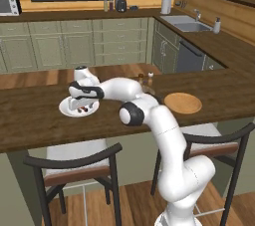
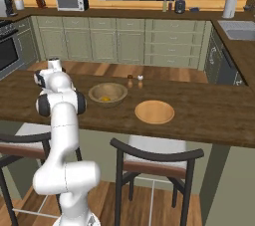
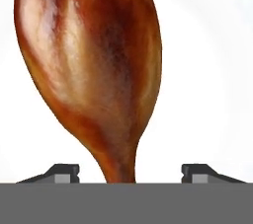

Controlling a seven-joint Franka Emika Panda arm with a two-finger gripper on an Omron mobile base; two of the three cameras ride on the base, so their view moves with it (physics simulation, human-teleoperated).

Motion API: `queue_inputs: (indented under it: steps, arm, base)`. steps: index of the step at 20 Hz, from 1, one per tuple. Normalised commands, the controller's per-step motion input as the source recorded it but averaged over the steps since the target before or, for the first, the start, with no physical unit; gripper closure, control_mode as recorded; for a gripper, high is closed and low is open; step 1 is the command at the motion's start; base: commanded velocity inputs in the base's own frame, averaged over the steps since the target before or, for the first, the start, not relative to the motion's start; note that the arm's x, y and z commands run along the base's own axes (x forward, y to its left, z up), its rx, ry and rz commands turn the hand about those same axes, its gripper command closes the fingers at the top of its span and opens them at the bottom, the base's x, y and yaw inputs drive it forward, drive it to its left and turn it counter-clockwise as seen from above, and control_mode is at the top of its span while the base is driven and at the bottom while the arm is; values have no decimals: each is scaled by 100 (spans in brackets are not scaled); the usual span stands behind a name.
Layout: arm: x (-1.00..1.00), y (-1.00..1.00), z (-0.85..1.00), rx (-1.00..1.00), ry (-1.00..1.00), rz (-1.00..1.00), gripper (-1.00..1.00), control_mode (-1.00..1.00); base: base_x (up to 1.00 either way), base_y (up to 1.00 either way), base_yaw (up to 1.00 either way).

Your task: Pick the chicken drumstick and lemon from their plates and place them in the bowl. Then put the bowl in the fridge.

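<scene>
The chicken drumstick [image 3: 94, 65], reddish-brown and glossy, lies on the white plate [image 3: 212, 70] on the counter's left part. My gripper [image 1: 82, 109] is down on that plate [image 1: 66, 108], open, and its fingertips [image 3: 64, 171] stand on either side of the drumstick's narrow end without touching it. The lemon [image 2: 105, 99] lies inside the wooden bowl [image 2: 107, 93] near the counter's middle. The tan wooden plate [image 1: 183, 103] sits bare to the right, also seen as the flat plate [image 2: 154, 111] in the right base view. The fridge is out of view.
Salt and pepper shakers [image 2: 135, 81] stand just behind the bowl. Two dark-framed chairs [image 1: 79, 163] are tucked under the counter's near edge. A sink [image 1: 185, 22] and green cabinets line the far walls.
</scene>
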Motion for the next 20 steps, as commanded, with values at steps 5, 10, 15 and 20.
queue_inputs:
  steps: [5, 10, 15, 20]
  arm:
    - [-17, 1, -24, 0, -4, 5, 100, -100]
    - [-80, -27, -13, 5, -36, 10, 100, -100]
    - [-94, -89, 10, 20, -62, 4, 100, -100]
    - [-67, -100, 43, 27, -47, 0, 100, -100]
  base:
    - [0, 0, 0]
    - [0, 0, 0]
    - [0, 0, 0]
    - [0, 0, 0]
